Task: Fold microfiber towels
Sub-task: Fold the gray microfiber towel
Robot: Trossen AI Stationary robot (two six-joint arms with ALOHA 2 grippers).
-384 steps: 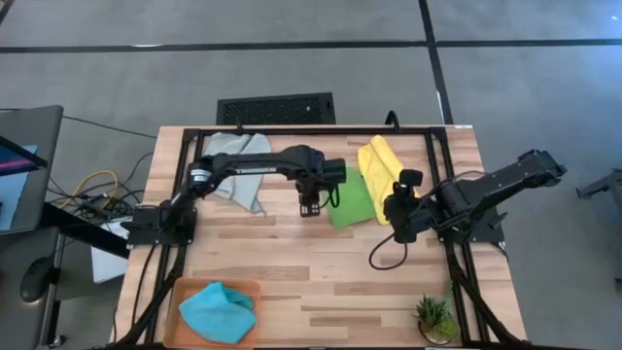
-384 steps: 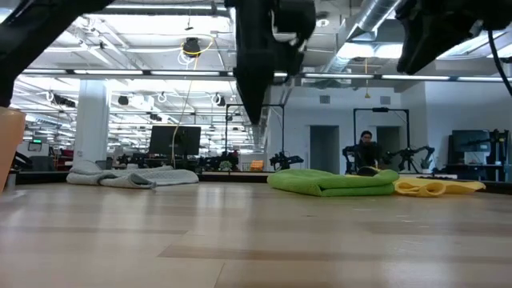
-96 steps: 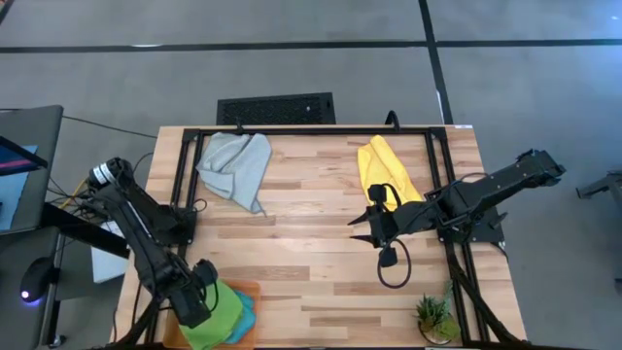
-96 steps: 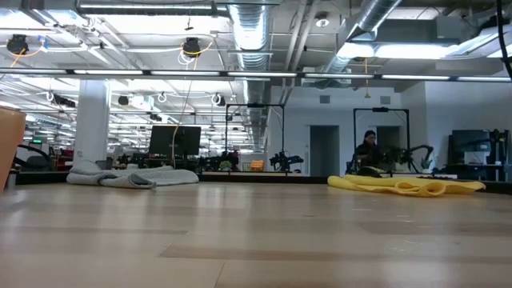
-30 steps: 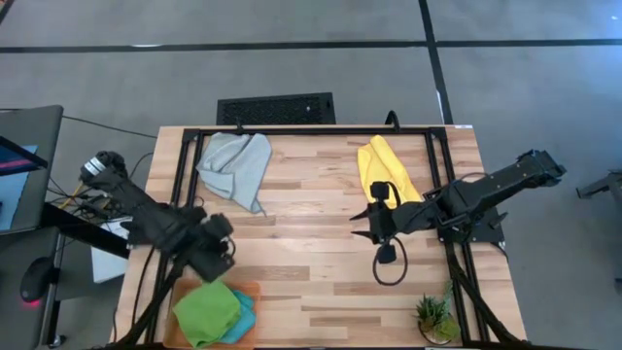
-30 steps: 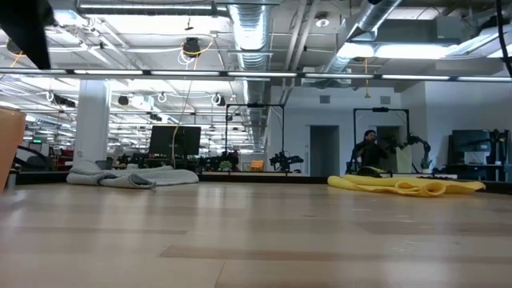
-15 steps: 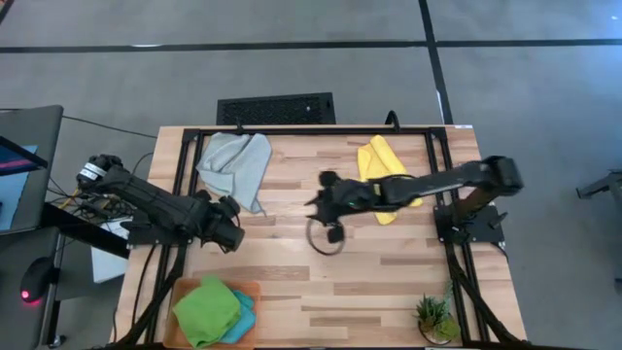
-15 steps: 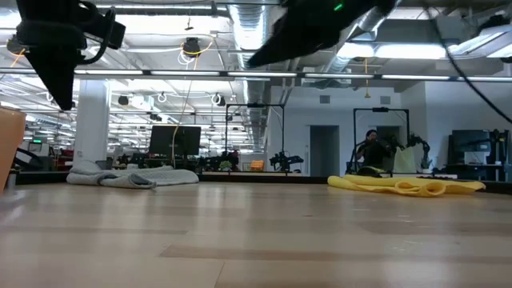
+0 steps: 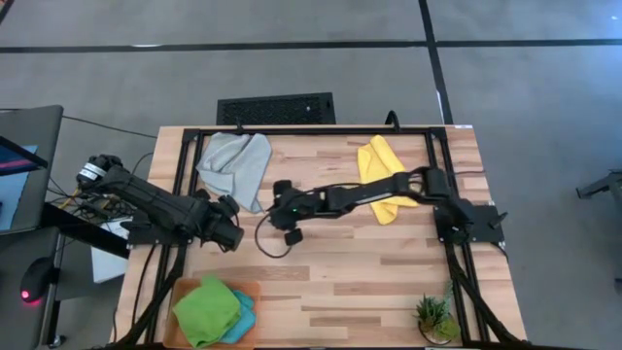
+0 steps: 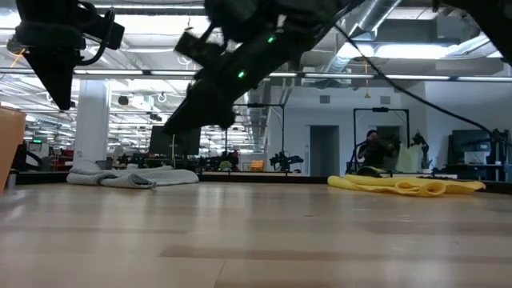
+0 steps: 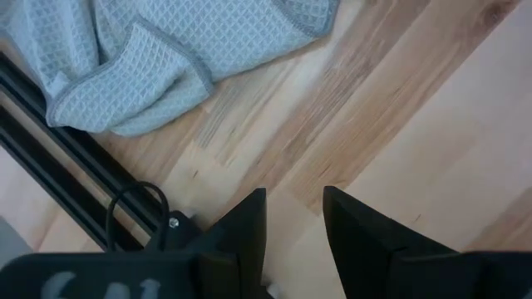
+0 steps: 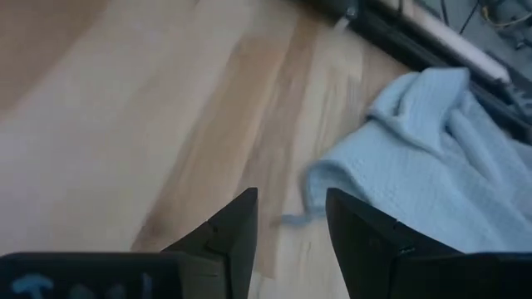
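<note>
A crumpled light grey microfiber towel (image 9: 236, 167) was seen lying at the far left of the pale wooden tabletop (image 9: 340, 267), and a yellow microfiber towel (image 9: 381, 170) at the far right. A bright green towel (image 9: 206, 309) was stacked on a teal blue towel (image 9: 243, 316) in the flat orange tray (image 9: 255, 288). The right tool (image 9: 279, 216) was held spread and empty beside the grey towel; the left tool (image 9: 231, 235), likewise parted, was held near the tabletop's left edge.

I'm looking at a light wooden slatted table (image 9: 321, 272) on grey concrete floor (image 9: 292, 68), a black floor grille (image 9: 275, 107) behind it, bright strip ceiling lights (image 10: 160, 74) and exposed silver ducts (image 10: 250, 32) overhead.
</note>
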